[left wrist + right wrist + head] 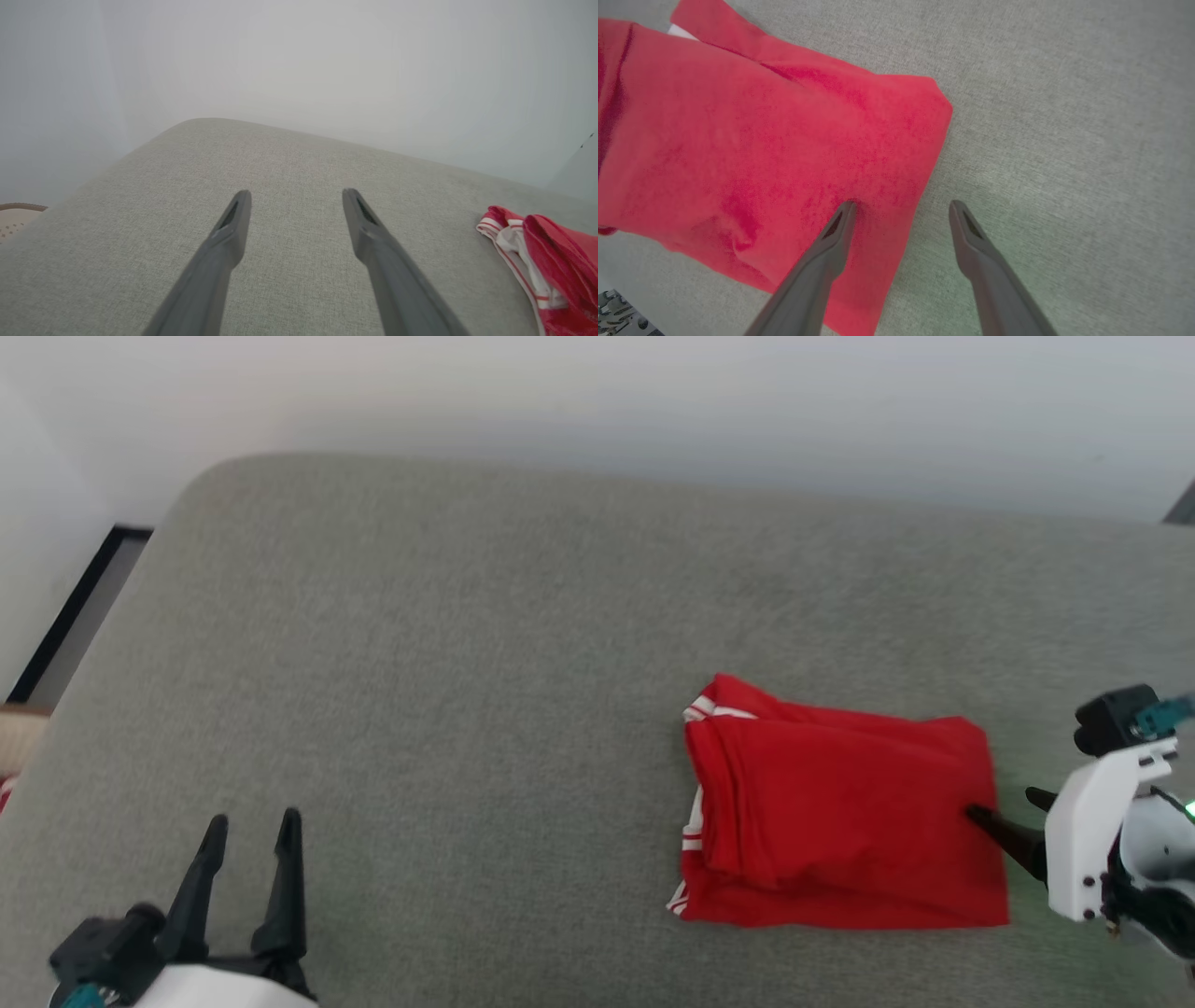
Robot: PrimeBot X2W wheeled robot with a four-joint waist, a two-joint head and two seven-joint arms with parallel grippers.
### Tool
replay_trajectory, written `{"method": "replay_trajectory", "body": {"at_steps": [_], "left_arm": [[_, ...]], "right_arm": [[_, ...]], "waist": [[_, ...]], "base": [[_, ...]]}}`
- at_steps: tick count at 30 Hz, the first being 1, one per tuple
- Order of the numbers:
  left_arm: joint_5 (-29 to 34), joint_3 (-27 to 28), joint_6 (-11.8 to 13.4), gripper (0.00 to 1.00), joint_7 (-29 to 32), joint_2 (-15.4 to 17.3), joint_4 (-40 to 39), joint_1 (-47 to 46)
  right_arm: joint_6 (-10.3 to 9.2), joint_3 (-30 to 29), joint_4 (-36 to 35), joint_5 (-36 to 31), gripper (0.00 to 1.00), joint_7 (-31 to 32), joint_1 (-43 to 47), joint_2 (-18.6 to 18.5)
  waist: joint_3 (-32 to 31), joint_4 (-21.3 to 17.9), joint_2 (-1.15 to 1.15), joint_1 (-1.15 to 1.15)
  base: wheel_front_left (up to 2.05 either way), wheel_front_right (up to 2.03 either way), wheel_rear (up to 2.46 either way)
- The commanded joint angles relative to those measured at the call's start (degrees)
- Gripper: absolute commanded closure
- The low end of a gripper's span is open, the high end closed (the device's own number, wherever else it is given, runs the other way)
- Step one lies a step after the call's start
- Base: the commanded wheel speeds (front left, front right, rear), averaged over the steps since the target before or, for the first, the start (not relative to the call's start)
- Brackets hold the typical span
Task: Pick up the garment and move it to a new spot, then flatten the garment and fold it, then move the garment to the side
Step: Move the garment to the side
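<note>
- On the grey cushion (467,644), right of centre: folded red garment (840,821), white trim at its left end.
- At its right edge: right gripper (1001,803), spread apart, one tip on the cloth, the other beyond it.
- At lower left: left gripper (254,818), spread apart, holding nothing, well apart from the garment.

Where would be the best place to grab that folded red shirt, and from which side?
Probably the right edge of the shirt, coming from the right: that edge looks straight and tidy, and the open right end effector straddles it. The left edge shows loose striped layers that could slip.
</note>
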Motion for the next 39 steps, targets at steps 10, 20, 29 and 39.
{"method": "replay_trajectory", "body": {"at_steps": [10,20,29,39], "left_arm": [[-1.4,-1.9,-0.2,0.00,-0.3,-1.0,1.4,-5.6],[-2.4,-0.8,-0.2,0.00,-0.3,-1.1,0.4,-8.0],[-1.7,-0.7,-0.2,0.00,-0.3,0.9,-2.1,-11.2],[-0.5,-5.7,-0.2,0.00,-0.3,2.6,-4.0,-17.4]], "right_arm": [[-0.02,4.3,9.9,4.6,0.00,18.0,-6.1,4.5],[-0.03,2.1,8.8,7.3,1.00,18.6,-11.7,5.9],[-0.03,-0.8,1.9,6.8,1.00,18.1,-15.0,2.0],[-0.03,-5.2,-0.4,2.2,1.00,14.9,-19.0,-3.3]], "waist": [[6.4,3.2,0.00,0.00],[8.5,2.0,0.00,0.00],[10.3,-2.4,0.00,0.00],[13.7,-9.6,0.00,0.00]], "base": [[0.00,0.00,0.00],[0.00,0.00,0.00],[0.00,0.00,0.00],[0.00,0.00,0.00]]}}
